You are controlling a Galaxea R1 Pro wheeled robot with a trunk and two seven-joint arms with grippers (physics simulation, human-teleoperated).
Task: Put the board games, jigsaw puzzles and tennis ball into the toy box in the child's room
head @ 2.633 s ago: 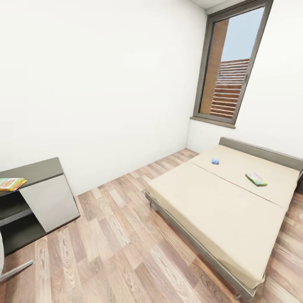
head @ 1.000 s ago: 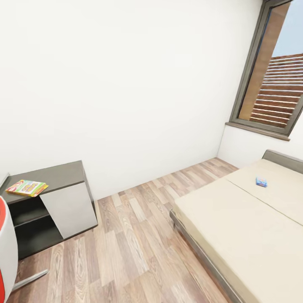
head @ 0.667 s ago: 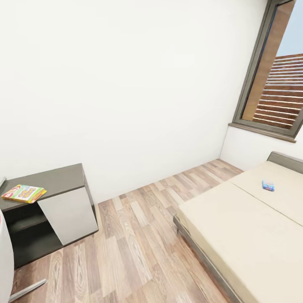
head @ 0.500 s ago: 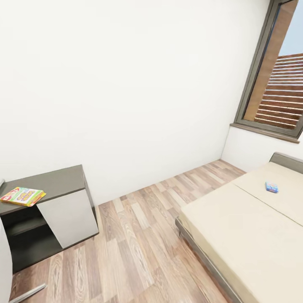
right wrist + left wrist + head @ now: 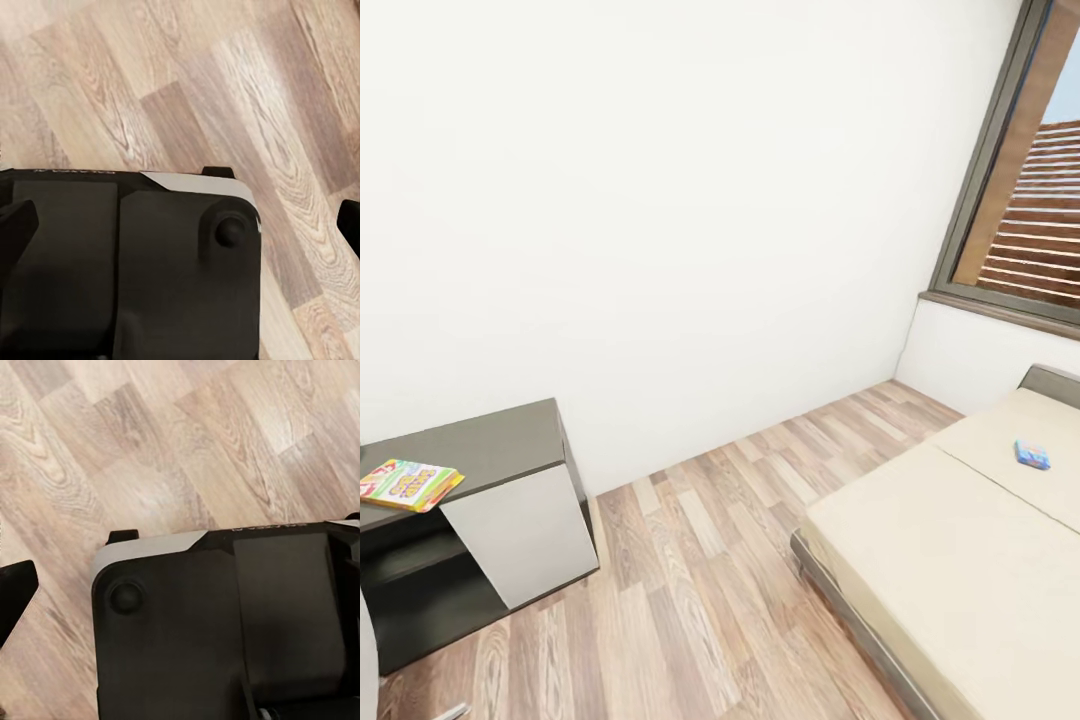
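A small blue board game lies on the bed, and a colourful one sits on the dark worktop. Each wrist view looks down past the robot's base at the floor, with both board games well away. Whether either gripper is released or clenched, I cannot tell.

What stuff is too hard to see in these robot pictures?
- Small blue board game on the bed, head view: too small to read its print.
- Colourful box on the dark cabinet, head view: lettering blurred.
- Bed, head view: cut off by the right and bottom edges.
- Both wrist views: dark robot body hides much of the wood floor; whether either end effector is open or shut cannot be told.
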